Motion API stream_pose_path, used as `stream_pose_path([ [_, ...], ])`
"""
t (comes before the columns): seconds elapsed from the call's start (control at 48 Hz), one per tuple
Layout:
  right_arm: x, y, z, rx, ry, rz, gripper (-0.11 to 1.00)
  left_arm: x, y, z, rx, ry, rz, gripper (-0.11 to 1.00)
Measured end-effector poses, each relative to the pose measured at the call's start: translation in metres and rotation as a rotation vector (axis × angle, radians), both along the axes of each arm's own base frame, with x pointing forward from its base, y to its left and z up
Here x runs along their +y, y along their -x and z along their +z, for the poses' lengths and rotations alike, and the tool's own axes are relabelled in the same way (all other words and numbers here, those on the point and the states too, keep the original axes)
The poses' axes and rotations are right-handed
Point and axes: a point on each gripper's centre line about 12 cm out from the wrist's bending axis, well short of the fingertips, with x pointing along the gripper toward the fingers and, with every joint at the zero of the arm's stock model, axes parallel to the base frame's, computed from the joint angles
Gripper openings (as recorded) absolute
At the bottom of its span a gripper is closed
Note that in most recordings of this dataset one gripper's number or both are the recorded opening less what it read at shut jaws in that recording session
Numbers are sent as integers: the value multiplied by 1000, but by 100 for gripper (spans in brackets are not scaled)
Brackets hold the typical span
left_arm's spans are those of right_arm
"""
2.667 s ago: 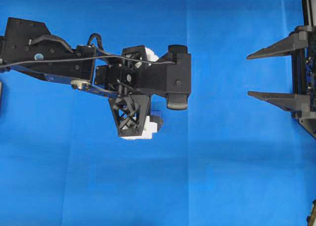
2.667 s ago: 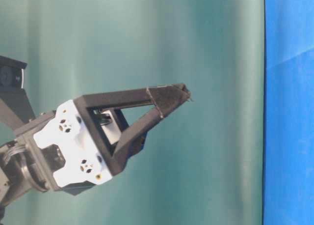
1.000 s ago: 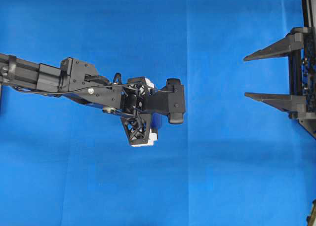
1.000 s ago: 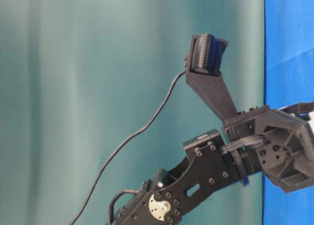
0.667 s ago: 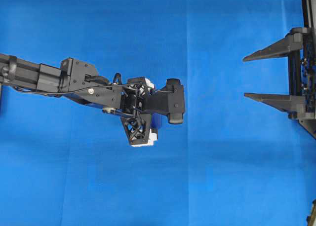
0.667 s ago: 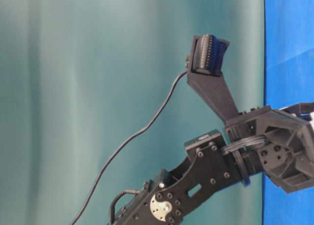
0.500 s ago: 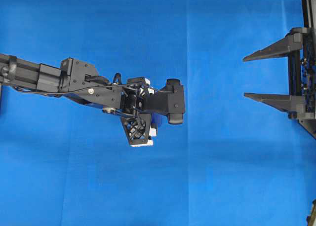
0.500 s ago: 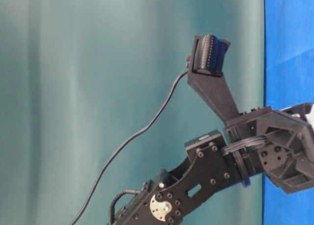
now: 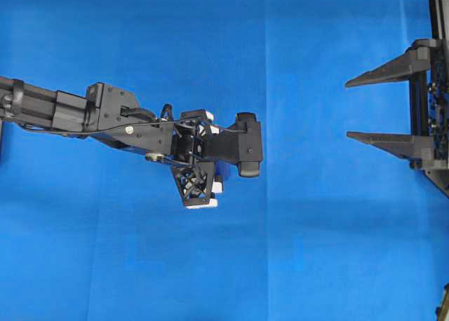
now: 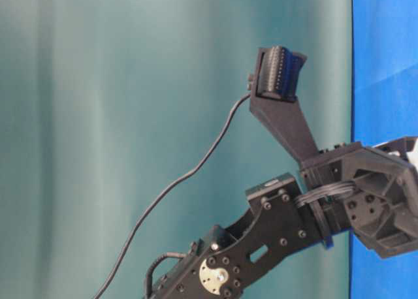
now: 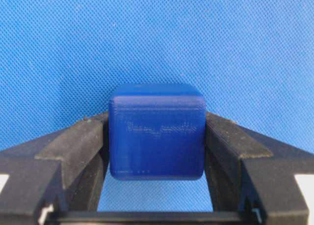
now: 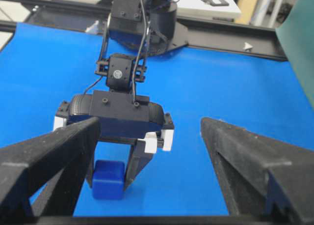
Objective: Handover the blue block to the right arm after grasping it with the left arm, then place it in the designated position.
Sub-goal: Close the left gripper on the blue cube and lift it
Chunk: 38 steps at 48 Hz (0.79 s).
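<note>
A bright blue cloth (image 9: 337,251) covers the table and fills the overhead view; nothing else lies on it near the arms. The left arm (image 9: 77,114) stretches across it from the left edge, wrist bent so that its gripper (image 12: 115,178) points down at the cloth, which suits a pick from above. At the right edge the right arm (image 9: 431,104) sits well apart from the left, and the fingers (image 9: 382,69) of the right gripper (image 9: 351,109) are spread wide and aimed toward the middle, a posture that looks ready to receive a handover.

The left wrist camera mount (image 9: 247,144) hides most of the left gripper from overhead, so the wrist views tell more. In the left wrist view the two black fingers (image 11: 78,144) press against opposite side faces of the blue block (image 11: 157,131), pinching it squarely at mid-height with its front face showing between them. In the right wrist view the block sits at the tips of the left gripper, low against the cloth; whether it rests on the cloth or is just clear of it cannot be told.

The grasp step appears done, and the lift toward the right gripper is what remains before the handover. No marked place for setting the block down shows in any view.
</note>
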Motion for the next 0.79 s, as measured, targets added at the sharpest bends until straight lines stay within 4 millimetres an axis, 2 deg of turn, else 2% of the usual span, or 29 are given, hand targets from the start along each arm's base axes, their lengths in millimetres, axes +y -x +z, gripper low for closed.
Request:
stream_pose_path([
  [0.083,0,0,0,0,0,0,97,-1,2,4,8,0,0,49],
  [0.167,0,0,0,2,-2,0,97,0,5,18,8,1,2,49],
  [0.5,0,0,0,3,0,0,97,-4,17,100,-75,7,-7,49],
  [0.792,0,0,0,8,0,0,97,-3,27,142,-86,8,-6,49],
])
